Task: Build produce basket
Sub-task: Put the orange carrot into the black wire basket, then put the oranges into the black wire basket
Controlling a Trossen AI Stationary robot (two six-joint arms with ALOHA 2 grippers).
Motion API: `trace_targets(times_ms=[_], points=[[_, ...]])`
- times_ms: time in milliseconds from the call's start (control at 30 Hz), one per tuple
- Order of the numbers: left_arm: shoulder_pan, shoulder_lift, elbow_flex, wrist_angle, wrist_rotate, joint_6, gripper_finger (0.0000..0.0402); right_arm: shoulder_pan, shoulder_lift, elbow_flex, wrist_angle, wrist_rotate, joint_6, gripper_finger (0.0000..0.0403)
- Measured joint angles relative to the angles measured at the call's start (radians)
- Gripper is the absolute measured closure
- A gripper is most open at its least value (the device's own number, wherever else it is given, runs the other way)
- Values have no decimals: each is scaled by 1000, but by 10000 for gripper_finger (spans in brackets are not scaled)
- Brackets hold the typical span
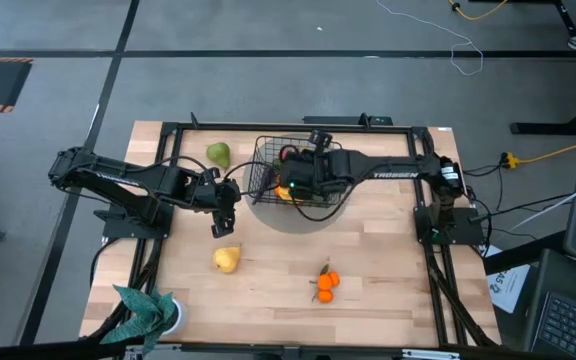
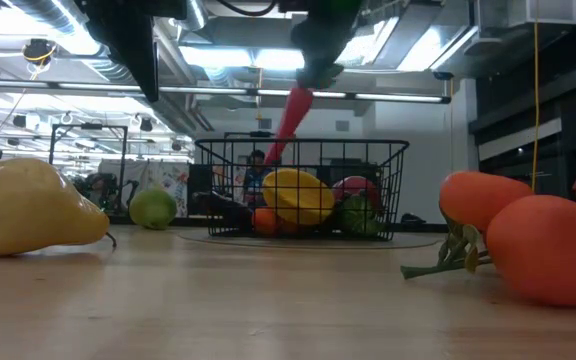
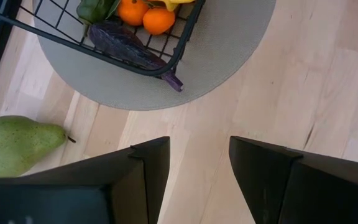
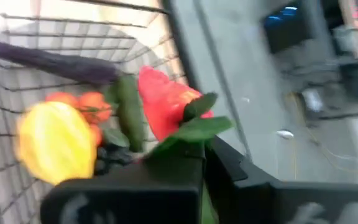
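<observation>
Red pepper (image 4: 163,106) gripped by right gripper (image 1: 303,175) over part-filled basket (image 1: 268,150); left gripper (image 1: 223,215) open, idle; pears (image 1: 226,259), oranges (image 1: 326,285) left on table.

Basket (image 1: 298,172) on a mat (image 1: 303,212), pears (image 1: 227,259) left, oranges (image 1: 326,284) in front

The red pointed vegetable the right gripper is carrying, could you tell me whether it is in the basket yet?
Not yet: the right gripper holds the red vegetable dangling above the basket, its tip roughly level with the rim.
</observation>
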Motion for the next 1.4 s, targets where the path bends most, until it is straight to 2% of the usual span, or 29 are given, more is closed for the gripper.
trace_targets(times_ms=[100, 433, 600, 700, 833, 900, 1000, 1067, 1133, 1400], points=[[0, 0, 0, 0, 0, 0, 247, -20, 0, 0, 61, -75, -44, 378], [0, 0, 0, 0, 0, 0, 247, -43, 0, 0, 71, -84, -29, 279], [0, 0, 0, 0, 0, 0, 247, -38, 0, 0, -85, -84, 26, 262], [0, 0, 0, 0, 0, 0, 247, -36, 0, 0, -252, -108, 149, 261], [0, 0, 0, 0, 0, 0, 247, -27, 0, 0, -486, -248, 348, 261], [0, 0, 0, 0, 0, 0, 247, -12, -17, -18, -454, -365, 384, 261], [0, 0, 0, 0, 1, 0, 247, 25, -35, -24, -429, -609, 396, 261], [0, 0, 0, 0, 0, 0, 247, 68, -32, -26, -453, -699, 417, 261], [0, 0, 0, 1, 0, 0, 247, 124, -30, -28, -450, -717, 413, 261], [0, 0, 0, 1, 0, 0, 247, 362, -28, -105, -341, -677, 414, 261]])
